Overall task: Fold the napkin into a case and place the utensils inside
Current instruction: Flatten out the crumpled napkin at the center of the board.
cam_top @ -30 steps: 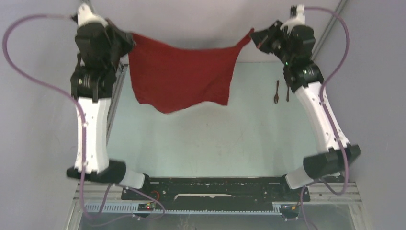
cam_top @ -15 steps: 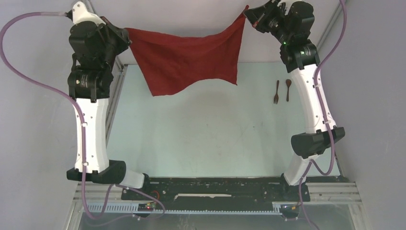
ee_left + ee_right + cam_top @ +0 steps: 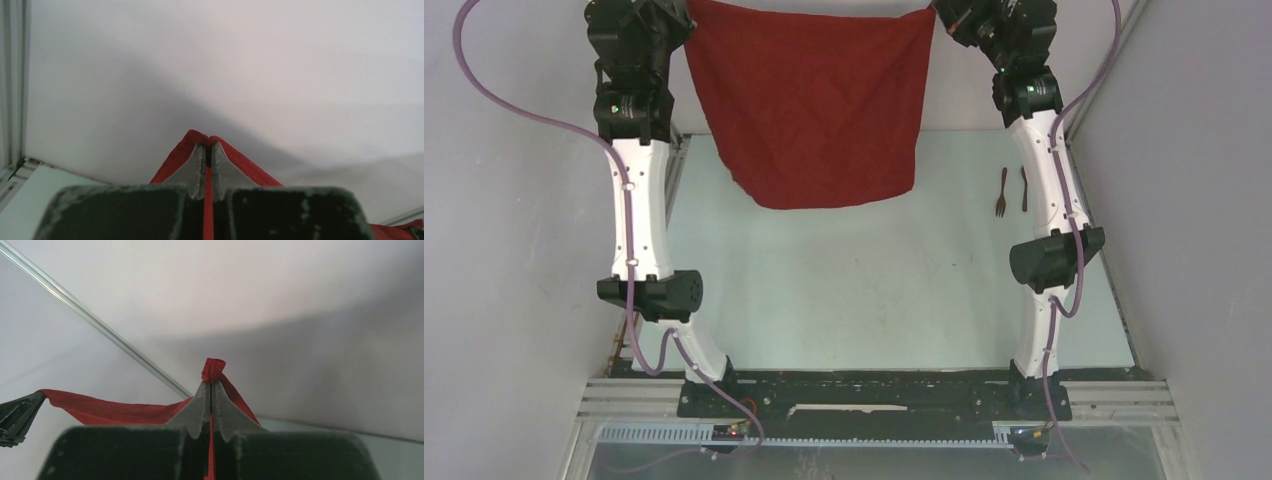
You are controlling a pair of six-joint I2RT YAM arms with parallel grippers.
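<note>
The dark red napkin [image 3: 819,110] hangs spread out as a flat sheet above the far part of the table, held by its two top corners. My left gripper [image 3: 687,8] is shut on the top left corner. In the left wrist view the cloth [image 3: 250,167] runs between the closed jaws of that gripper [image 3: 209,146]. My right gripper [image 3: 937,10] is shut on the top right corner, with a tuft of napkin [image 3: 213,369] poking past the tips of the gripper [image 3: 211,386]. The fork [image 3: 1001,192] and spoon [image 3: 1024,188] lie on the table at the right, beside the right arm.
The pale green table [image 3: 874,290] lies below the hanging cloth. Grey walls close in the back and both sides. Both arms stand tall near the table's left and right edges. A black rail [image 3: 874,390] runs along the near edge.
Both arms have risen and moved toward the back. The napkin has gone from a sagging drape to a taut flat sheet hanging higher. The utensils have not moved.
</note>
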